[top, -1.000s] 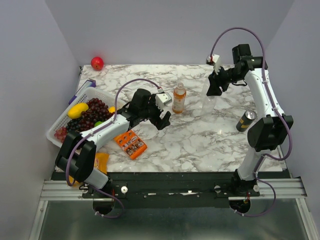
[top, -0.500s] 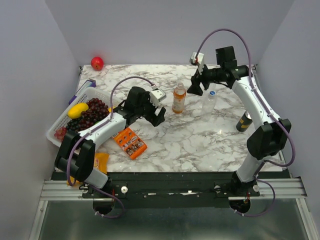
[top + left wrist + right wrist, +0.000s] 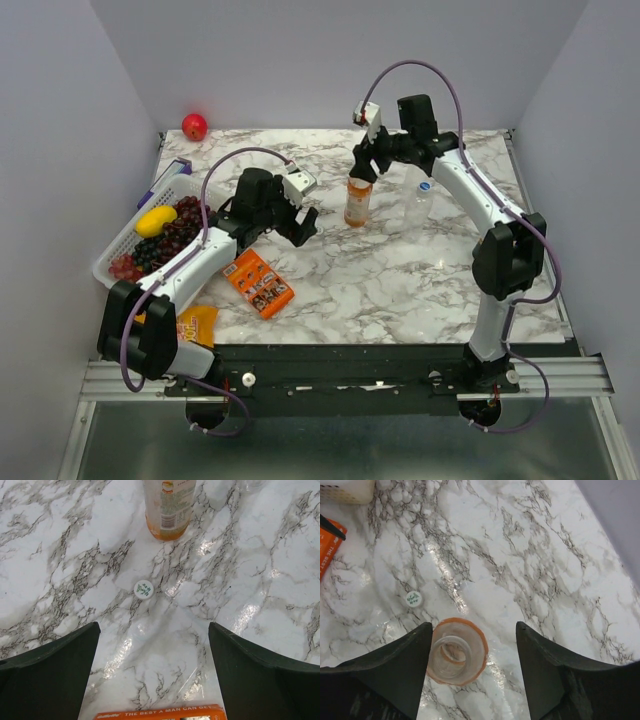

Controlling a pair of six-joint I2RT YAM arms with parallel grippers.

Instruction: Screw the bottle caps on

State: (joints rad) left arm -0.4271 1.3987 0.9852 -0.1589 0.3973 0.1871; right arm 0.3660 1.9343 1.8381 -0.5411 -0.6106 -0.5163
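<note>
Jaws of my left gripper (image 3: 155, 677) stand spread wide and empty above the whitish cap (image 3: 144, 588). It lies flat near the orange bottle (image 3: 169, 507), toward the middle of the table (image 3: 400, 280). My right gripper (image 3: 472, 635), also spread, hovers over that bottle's open mouth. An off-centre clamp could tip it and spill; a shallow pinch could flick the cap away.

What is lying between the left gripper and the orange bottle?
A small whitish cap lies alone on the marble table there; the left wrist view shows it.
</note>
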